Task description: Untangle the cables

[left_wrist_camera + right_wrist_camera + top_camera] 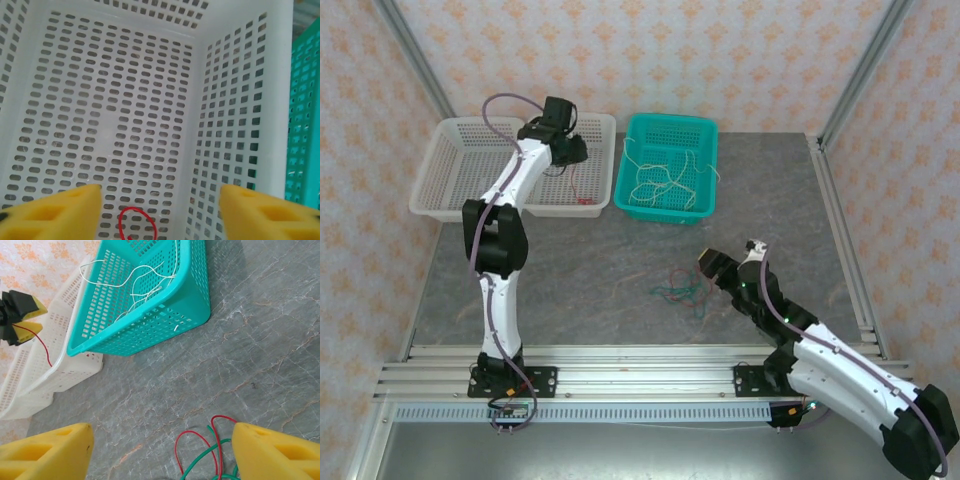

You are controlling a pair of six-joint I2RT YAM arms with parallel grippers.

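Open right claw (pixel 162 436) faces a red-green tangle (pixel 677 288) left on the desk (pixel 580 260), with cream-white cables (pixel 665 182) in the teal basket (pixel 660 213) and a red cable (pixel 132 208) under the open left claw (pixel 159 196) in the white basket (pixel 245 100)

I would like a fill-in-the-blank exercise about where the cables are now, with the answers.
The cream-white cables lie in the ____ basket. The white basket contains one ____ cable. The red and green cables on the table lie near the ____ end effector.
Missing words: teal; red; right.
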